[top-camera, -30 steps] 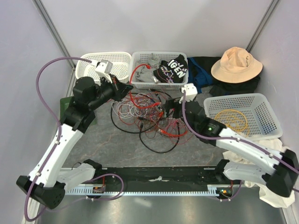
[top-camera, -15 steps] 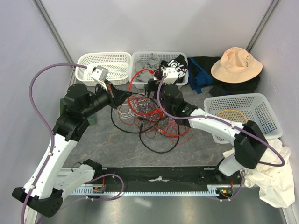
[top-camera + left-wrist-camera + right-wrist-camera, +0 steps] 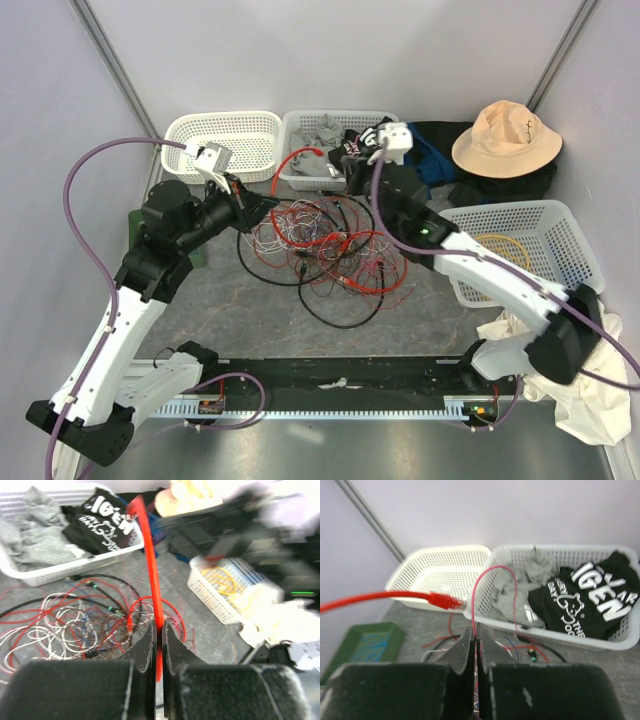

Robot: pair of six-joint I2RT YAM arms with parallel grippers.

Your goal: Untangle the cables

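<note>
The cables [image 3: 320, 245] lie in a loose tangle of red, white, black and blue wires mid-table, also seen in the left wrist view as the cables [image 3: 75, 622]. My left gripper [image 3: 268, 205] hangs over the tangle's left edge. In its own view the left gripper [image 3: 158, 625] is shut on a thick red cable [image 3: 150, 565] that rises toward the middle basket. My right gripper [image 3: 352, 172] is at the tangle's far side. Its own view shows the right gripper [image 3: 475, 630] shut on a thin pinkish-red wire [image 3: 487, 570] that loops up over the basket rim.
Along the back stand a white basket [image 3: 225, 135] and a second basket [image 3: 300, 180] holding clothes. A third basket [image 3: 570, 250] at the right holds a yellow cable [image 3: 495, 250]. A tan hat [image 3: 505, 135] lies on dark clothes; a white cloth [image 3: 585, 400] sits front right; a green tray [image 3: 365, 647] is at the left.
My right arm swung left over the tangle, then back toward the middle basket, and its jaws went from open to shut on the thin wire. The left gripper kept its hold.
</note>
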